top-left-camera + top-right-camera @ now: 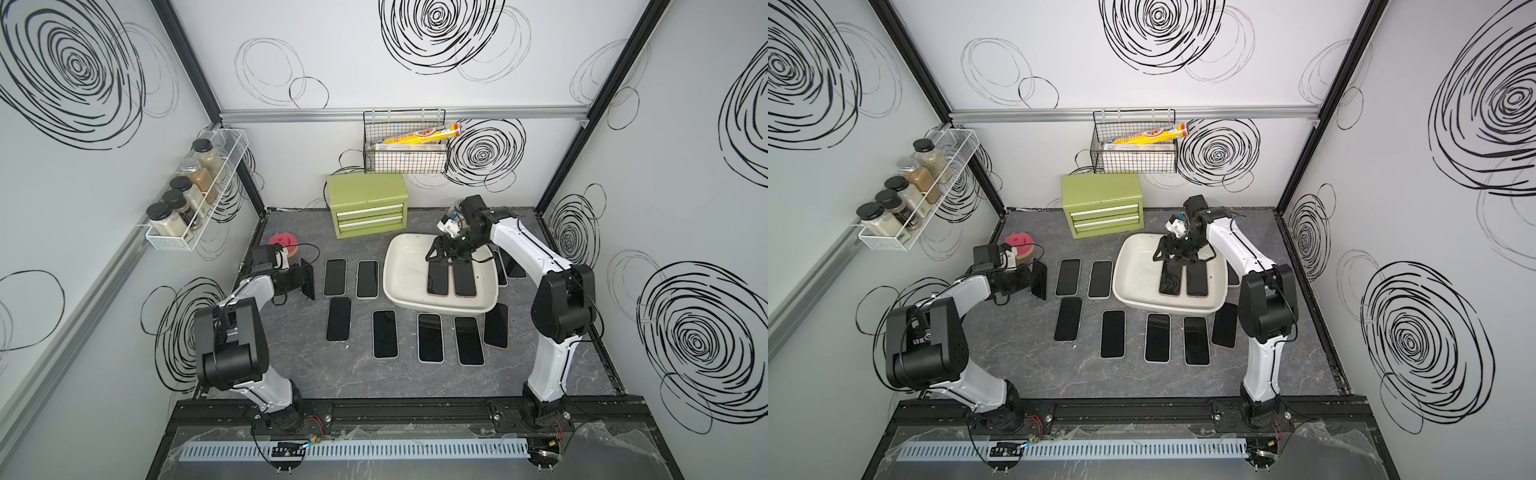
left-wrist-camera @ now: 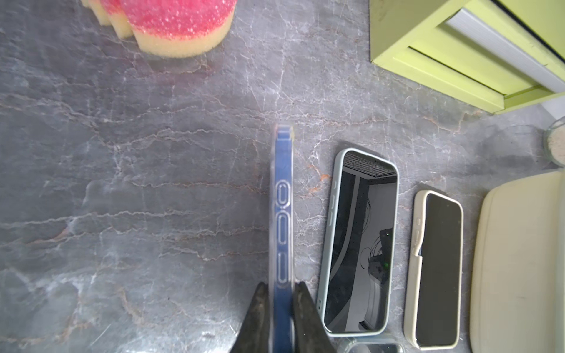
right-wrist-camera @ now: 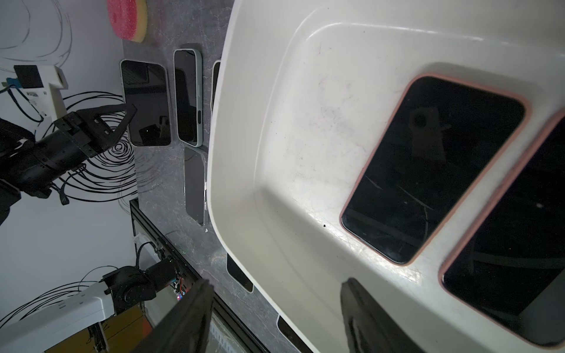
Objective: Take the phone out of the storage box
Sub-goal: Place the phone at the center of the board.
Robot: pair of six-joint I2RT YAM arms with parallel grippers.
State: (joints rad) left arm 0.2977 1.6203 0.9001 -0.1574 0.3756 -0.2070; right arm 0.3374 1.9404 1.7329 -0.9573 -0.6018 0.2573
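Shallow white plastic tub (image 1: 401,270) on the right half of the grey bench (image 1: 291,374), two pink-cased black phones (image 3: 434,171) flat inside. The right gripper (image 3: 276,280) hangs over it, jaws spread, empty. Near the bench's left edge the left gripper (image 2: 282,285) pinches a clear-cased phone (image 2: 282,214) on edge; only the left wrist view shows its blue side

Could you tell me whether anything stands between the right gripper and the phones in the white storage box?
Nothing visible does. The right gripper hangs open over the storage box, and the two pink-cased phones lie side by side, screens up, uncovered on its floor.
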